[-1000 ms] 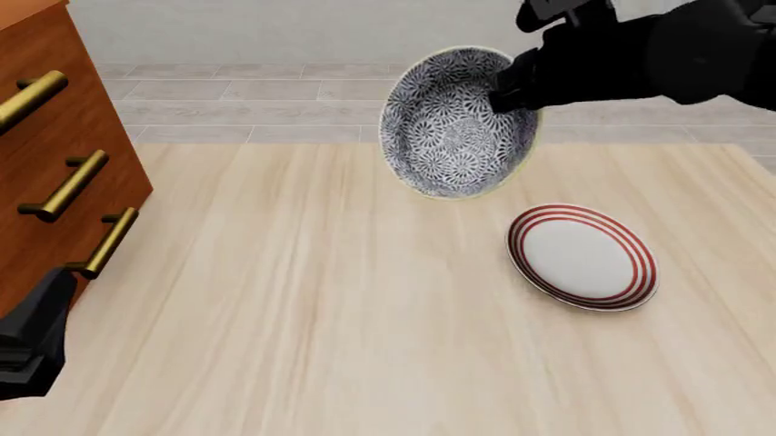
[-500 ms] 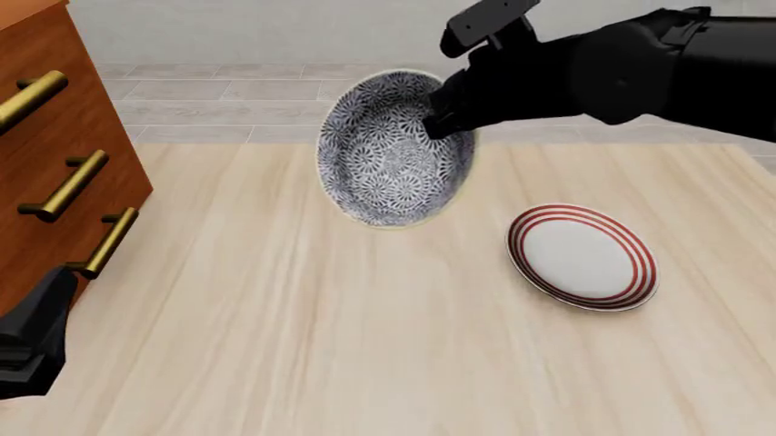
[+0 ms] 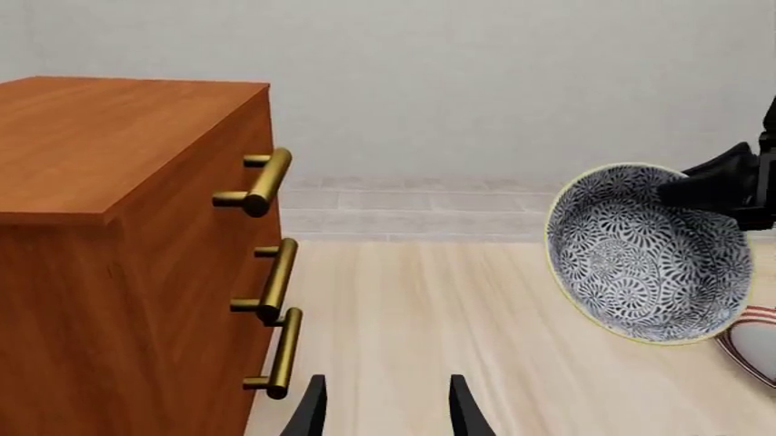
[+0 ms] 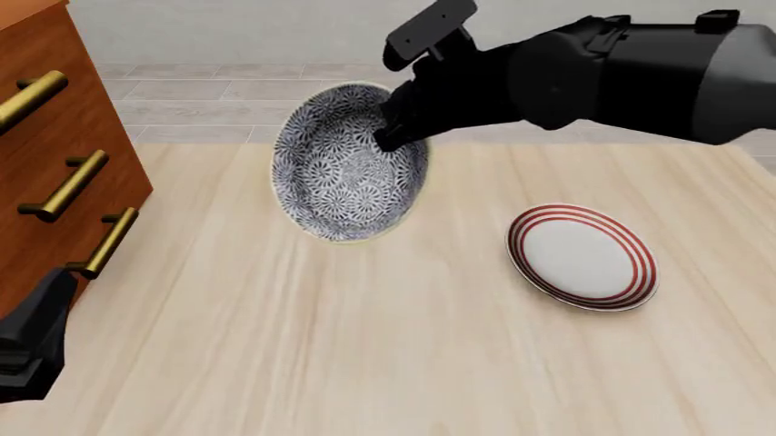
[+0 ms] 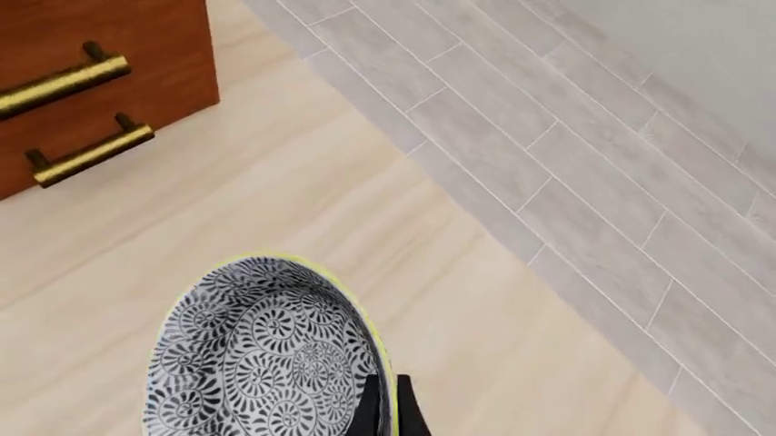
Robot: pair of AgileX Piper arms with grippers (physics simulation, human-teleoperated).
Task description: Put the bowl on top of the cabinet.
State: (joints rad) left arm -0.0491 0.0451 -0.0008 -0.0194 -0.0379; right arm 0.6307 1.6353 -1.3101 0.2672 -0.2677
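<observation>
The blue-patterned bowl (image 4: 348,163) hangs tilted above the table, its inside facing the front camera. My right gripper (image 4: 391,136) is shut on its upper right rim. The right wrist view shows the bowl (image 5: 261,359) with the fingers (image 5: 385,411) pinching its rim. The reddish-brown cabinet (image 4: 49,154) with brass handles stands at the table's left edge, well left of the bowl. In the left wrist view the cabinet (image 3: 122,245) is close by and the bowl (image 3: 642,254) hangs off to the side. My left gripper (image 3: 382,409) is open, low beside the cabinet's front, empty.
A flat white plate with red rings (image 4: 583,256) lies on the wooden table (image 4: 363,345), to the right of the bowl. Grey tiled floor (image 4: 243,100) shows beyond the table's far edge. My left arm (image 4: 31,341) sits at the front left corner.
My right arm has carried the bowl leftward and slightly down, from above the table's middle right toward the cabinet. The left arm, plate and cabinet have not moved.
</observation>
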